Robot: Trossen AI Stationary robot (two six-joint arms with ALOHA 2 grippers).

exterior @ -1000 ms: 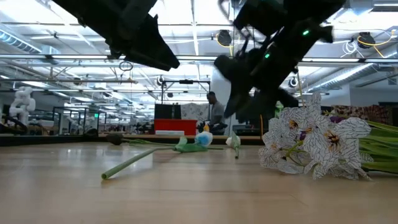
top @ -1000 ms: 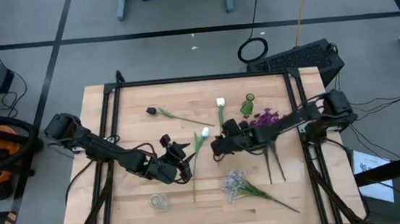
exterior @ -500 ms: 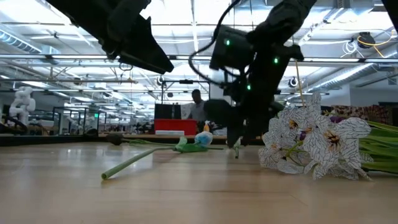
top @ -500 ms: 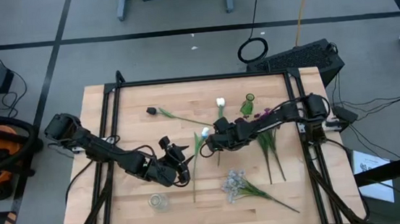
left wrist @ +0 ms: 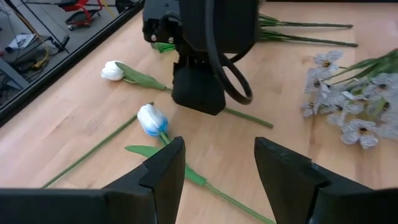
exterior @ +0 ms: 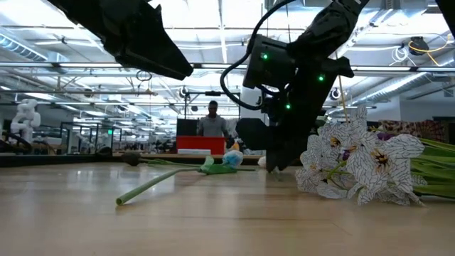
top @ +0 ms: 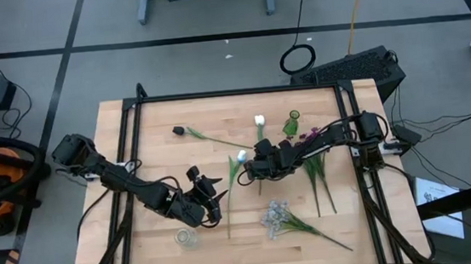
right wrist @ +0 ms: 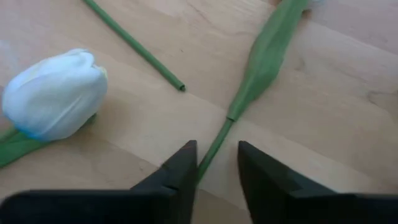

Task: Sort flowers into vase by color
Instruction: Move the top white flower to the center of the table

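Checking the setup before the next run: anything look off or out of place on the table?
No: the small green vase near the table's far edge stands upright, with the purple blossom cluster lying beside it. The small clear glass near the front edge holds no flowers.

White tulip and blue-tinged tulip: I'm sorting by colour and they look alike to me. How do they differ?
The white tulip has a plain white bud, while the blue-tinged tulip is white shading into blue. The white tulip's stem lies between the open fingers of the right hand; the blue-tinged tulip lies free beside it. Both lie flat on the table on green, leafy stems.
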